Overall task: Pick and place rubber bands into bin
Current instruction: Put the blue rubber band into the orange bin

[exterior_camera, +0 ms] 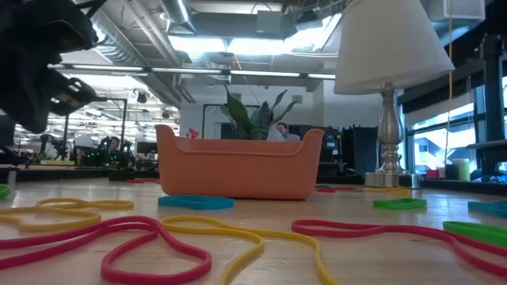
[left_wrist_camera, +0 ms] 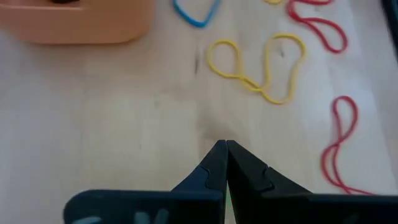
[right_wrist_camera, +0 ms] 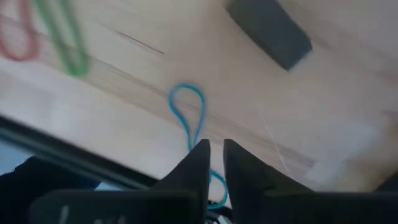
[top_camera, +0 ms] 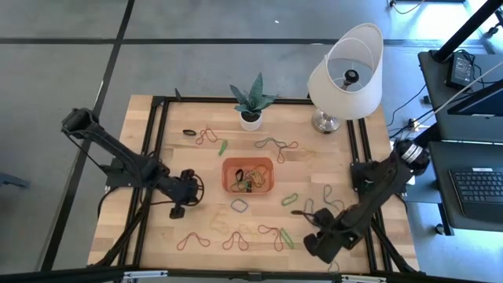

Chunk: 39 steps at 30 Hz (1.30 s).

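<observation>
**Right claw cracked over a blue band, most bands still on the table**

Your right gripper [right_wrist_camera: 214, 152] sits at the table's near-right corner, fingers a sliver apart, with a blue rubber band [right_wrist_camera: 189, 115] running between them. Blurry view, so I can't tell if it's actually pinched. Your left gripper [left_wrist_camera: 222, 152] is pressed fully together, holding nothing, hovering left of the bin [top_camera: 247, 174].

Progress: the bin at the table's middle has a small tangle of bands inside. Plenty remain: yellow loop [left_wrist_camera: 258, 65], red ones [left_wrist_camera: 339, 149], green one [right_wrist_camera: 62, 37], more near the plant [top_camera: 251, 101] and lamp [top_camera: 346, 67]. Early days, I'd say.
</observation>
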Each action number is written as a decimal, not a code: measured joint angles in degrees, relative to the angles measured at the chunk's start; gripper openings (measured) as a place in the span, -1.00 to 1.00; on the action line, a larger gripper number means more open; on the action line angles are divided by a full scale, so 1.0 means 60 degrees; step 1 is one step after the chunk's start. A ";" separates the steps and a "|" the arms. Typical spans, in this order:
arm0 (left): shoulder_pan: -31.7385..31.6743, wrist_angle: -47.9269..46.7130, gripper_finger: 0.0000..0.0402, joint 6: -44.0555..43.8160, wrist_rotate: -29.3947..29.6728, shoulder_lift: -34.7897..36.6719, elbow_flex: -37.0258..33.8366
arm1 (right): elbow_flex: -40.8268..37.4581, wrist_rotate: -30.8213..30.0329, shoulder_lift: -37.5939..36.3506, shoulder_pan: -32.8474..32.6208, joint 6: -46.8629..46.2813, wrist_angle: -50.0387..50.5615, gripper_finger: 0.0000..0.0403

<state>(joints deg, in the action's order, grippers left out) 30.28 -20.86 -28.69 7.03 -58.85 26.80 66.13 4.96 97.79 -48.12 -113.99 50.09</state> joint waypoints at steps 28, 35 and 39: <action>0.0153 0.0305 -0.98 -0.0309 0.0014 0.0000 -0.0260 | 0.1058 -0.0078 0.2147 0.0238 0.0352 -0.0227 -0.95; 0.0137 0.0522 -0.98 -0.0350 0.0294 0.0000 -0.0260 | 0.3179 -0.1577 0.1707 0.0353 0.0593 0.2676 -0.98; 0.0120 0.0516 -0.98 -0.0348 0.0596 0.0000 -0.0260 | 0.4560 -0.2625 0.1670 0.0653 0.1244 0.4147 -0.99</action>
<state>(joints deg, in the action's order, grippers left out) 31.00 -17.76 -30.78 10.61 -58.85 25.23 93.49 -10.79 107.81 -44.20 -106.52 74.97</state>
